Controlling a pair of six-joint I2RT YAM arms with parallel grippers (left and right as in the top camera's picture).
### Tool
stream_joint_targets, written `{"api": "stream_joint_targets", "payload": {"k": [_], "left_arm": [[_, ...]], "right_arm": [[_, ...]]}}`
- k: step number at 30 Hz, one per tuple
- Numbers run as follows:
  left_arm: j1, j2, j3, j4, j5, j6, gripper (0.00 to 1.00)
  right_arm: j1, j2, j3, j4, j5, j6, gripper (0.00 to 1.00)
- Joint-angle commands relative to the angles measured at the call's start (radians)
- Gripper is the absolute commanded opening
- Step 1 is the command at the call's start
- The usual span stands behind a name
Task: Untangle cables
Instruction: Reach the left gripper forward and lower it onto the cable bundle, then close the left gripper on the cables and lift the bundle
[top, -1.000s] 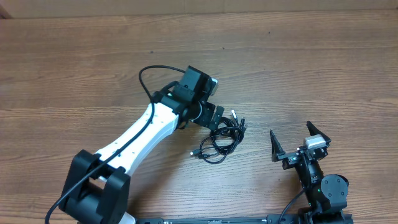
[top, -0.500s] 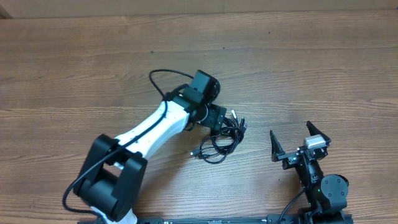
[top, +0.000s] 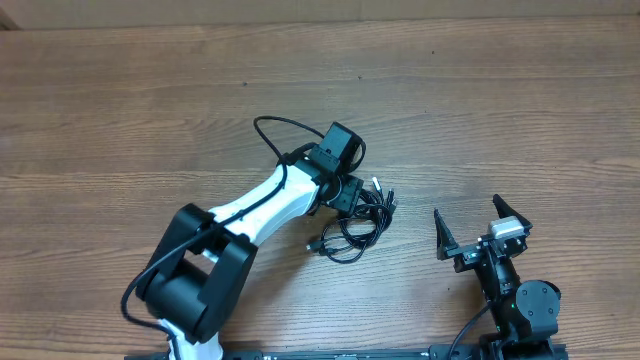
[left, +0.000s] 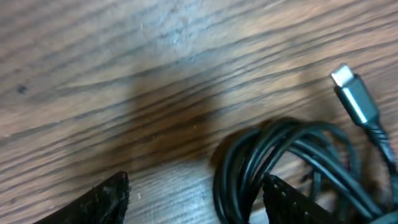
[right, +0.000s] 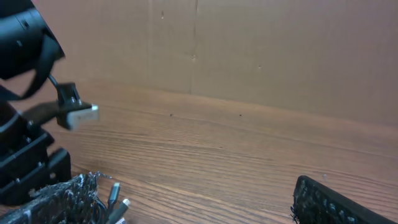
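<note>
On the brown wooden table (top: 150, 100), the white left arm (top: 262, 205) is stretched toward the middle. The black left gripper (top: 350, 193) is placed at the left edge of the thin black cables (top: 358, 226). Its fingers (left: 109, 198) are spread apart and nothing is gripped, and one loop is seen just beside the right finger. The cables are bunched in loose loops near the table's middle, partly hidden from above by that gripper. A small silver plug (left: 353, 93) is seen sticking out. Well apart on the right, the black right gripper (top: 472, 228) is spread wide, and nothing is held in it.
</note>
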Motion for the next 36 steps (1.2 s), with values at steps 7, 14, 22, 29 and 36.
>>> {"api": "stream_joint_targets", "payload": {"k": [7,14,22,29,36], "left_arm": [[-0.001,0.042,0.021,0.000,0.001,-0.008,0.49],[-0.001,0.042,0.021,0.008,-0.014,0.002,0.04],[0.011,0.018,0.074,-0.045,-0.014,0.014,0.04],[0.019,-0.084,0.255,-0.198,-0.044,0.186,0.04],[0.019,-0.186,0.344,-0.287,-0.044,0.426,0.04]], "right_arm": [[-0.001,-0.005,0.007,0.003,-0.008,-0.005,1.00],[-0.001,-0.005,0.007,0.003,-0.008,-0.005,1.00],[-0.001,-0.005,0.007,0.003,-0.008,-0.005,1.00],[-0.001,-0.005,0.007,0.003,-0.008,-0.005,1.00],[-0.001,-0.005,0.007,0.003,-0.008,-0.005,1.00]]}}
